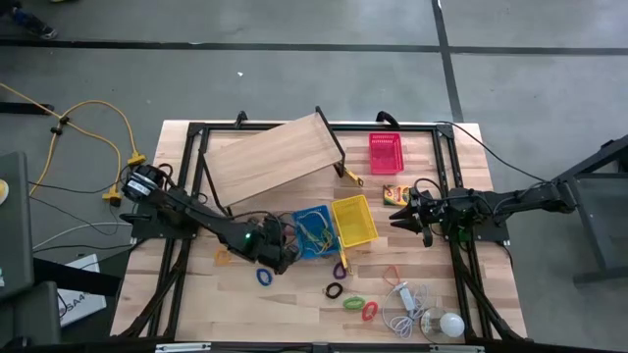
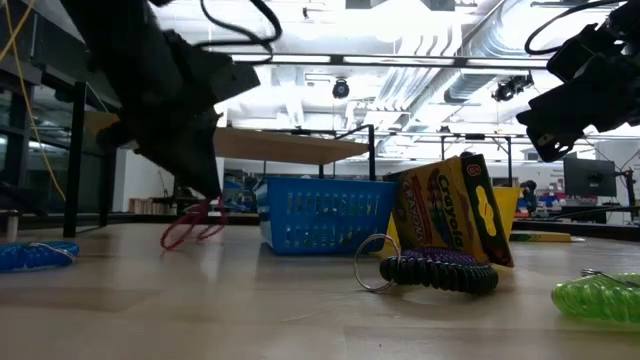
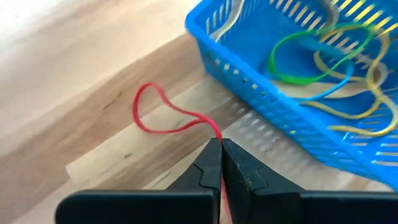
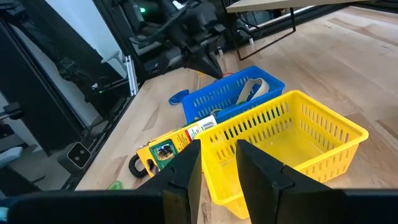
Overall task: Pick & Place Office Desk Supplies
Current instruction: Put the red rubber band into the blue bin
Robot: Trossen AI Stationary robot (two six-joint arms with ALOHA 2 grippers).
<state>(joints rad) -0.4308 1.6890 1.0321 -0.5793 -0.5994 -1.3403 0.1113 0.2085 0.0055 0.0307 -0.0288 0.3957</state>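
Left gripper (image 3: 221, 149): jaws pinched closed partway along a red rubber band (image 3: 163, 115). Rest of the loop lies on the wood table (image 3: 74, 112) just left of the blue basket (image 3: 249, 93), lower-left centre of the left wrist frame. In the high view the left gripper (image 1: 280, 257) sits at the blue basket's (image 1: 312, 232) left edge, centre-low in frame.

Right gripper (image 4: 219, 163): fingers parted, holding nothing, hovering beside the yellow basket (image 4: 292, 149). High view puts the right gripper (image 1: 404, 215) just right of the yellow basket (image 1: 354, 220), mid-right of frame.

Step in hand, as I judge it: get the red band into the blue basket. Do it well:
- lift straight up until the trailing loop clears the basket wall, or it snags on the slats
- move over the basket middle, not the rim
- let go low so the band doesn't bounce out
- grip is partway along the band, so move slowly

Counts:
- baskets: 3, blue, yellow, pink basket (image 1: 385, 153) (upper centre-right, high view)
- crayon boxes (image 1: 396, 193): at least 2, one just below the pink basket; the low view shows another crayon box (image 2: 455, 215) leaning, centre-right
- bands inside the blue basket: one green, one blue, several tan; exact tan count unclear
- loose coil loops on the table, lower centre in the high view: blue, purple, black, green, red, one each as far as I can tell, plus thin loops I can't count
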